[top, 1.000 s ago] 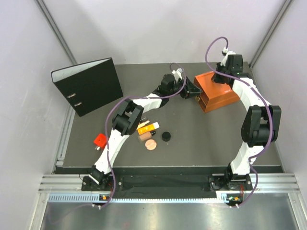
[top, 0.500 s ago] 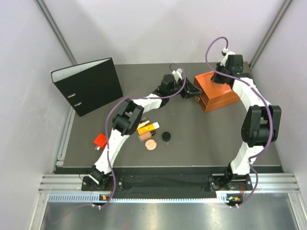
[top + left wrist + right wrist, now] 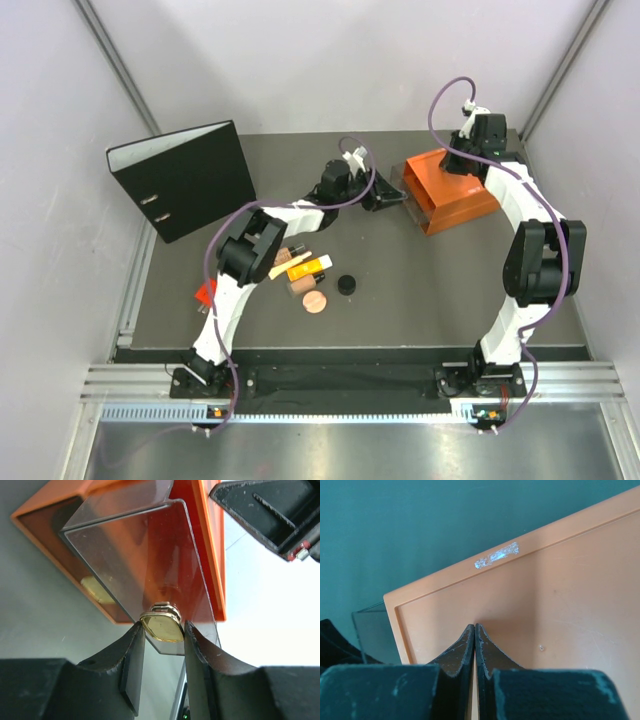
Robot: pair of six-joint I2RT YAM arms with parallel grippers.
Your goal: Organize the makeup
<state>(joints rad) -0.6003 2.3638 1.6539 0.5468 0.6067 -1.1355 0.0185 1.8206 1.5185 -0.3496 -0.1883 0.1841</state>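
Left gripper (image 3: 163, 633) clenched on the gold knob (image 3: 161, 625) of the clear drawer (image 3: 135, 555), which juts from the orange box (image 3: 455, 200) toward mid-table; right gripper (image 3: 474, 642) pressed shut and empty on the box top. The makeup, comprising orange-yellow tube (image 3: 308, 267), cream stick (image 3: 291, 262), pink-tan compact (image 3: 315, 302) and black jar (image 3: 346, 285), lies well apart from the box at near left, with bare table (image 3: 430, 285) between. The left arm (image 3: 250, 250) arches beside this cluster, with a black binder (image 3: 185, 180) at far left and a red object (image 3: 206, 291) partly hidden behind the arm.

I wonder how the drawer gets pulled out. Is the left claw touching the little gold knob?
Touching. The left wrist view shows both fingers of the left gripper pressed against the sides of the gold knob on the clear drawer, with no gap.
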